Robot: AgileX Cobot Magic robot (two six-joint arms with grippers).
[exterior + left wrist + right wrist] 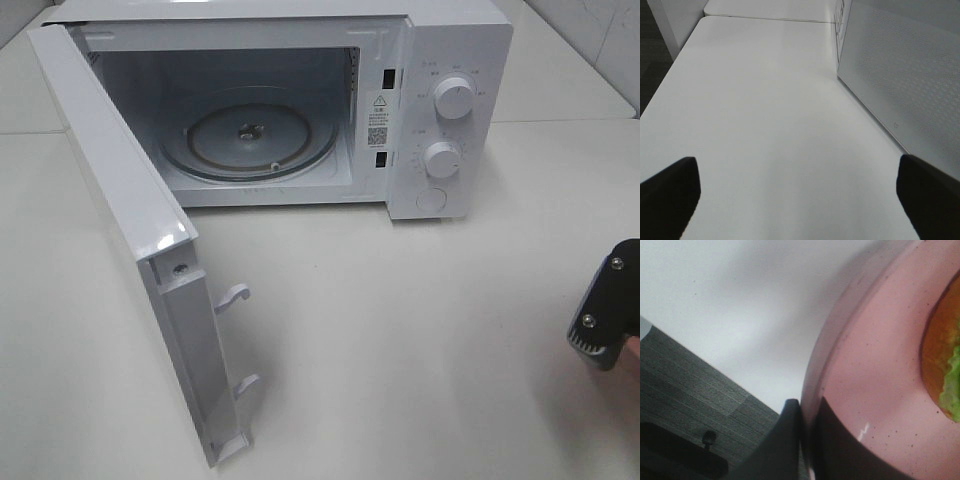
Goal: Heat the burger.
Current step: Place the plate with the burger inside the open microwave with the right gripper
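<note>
A: Seeing left gripper (797, 200) spread wide over table (765, 100), just beside door (900, 75) at 9 o'clock. Open microwave (450, 60) at 12.
B: Yep. Spotted right gripper (807, 435) at 4 o'clock, pinching plate (865, 365) rim, with burger (940, 355) on it.

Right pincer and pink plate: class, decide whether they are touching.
Touching. The right wrist view shows the right pincer clamping the pink plate's rim, one finger each side.

the right gripper (603, 335) sits at the right edge of the high view, below the middle and only partly in frame, its dark jaws pinched together on the rim of a pink plate (875, 365). the left gripper (796, 167) holds its two dark fingers (670, 197) spread wide apart.
</note>
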